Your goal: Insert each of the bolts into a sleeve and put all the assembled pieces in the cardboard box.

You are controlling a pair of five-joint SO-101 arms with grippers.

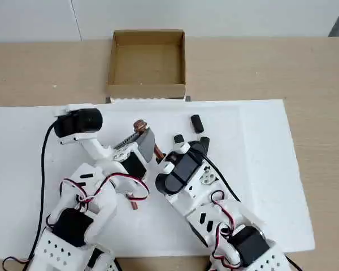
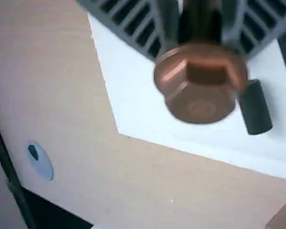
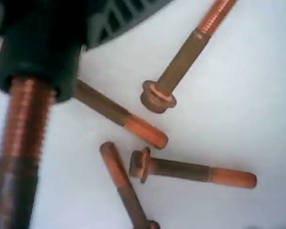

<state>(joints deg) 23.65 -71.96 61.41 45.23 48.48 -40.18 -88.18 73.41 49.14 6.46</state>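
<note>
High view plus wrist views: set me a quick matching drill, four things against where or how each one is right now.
Things:
1. cardboard box
2. bolt nearest the box
3. loose sleeve
4. other bolts

States:
A. copper, lying loose on the white mat
B. clamped between the left jaws
C. empty, on the bare table beyond the mat
D. black, lying on the mat

Pairs: 1-C, 2-B, 3-D, 4-A.
</note>
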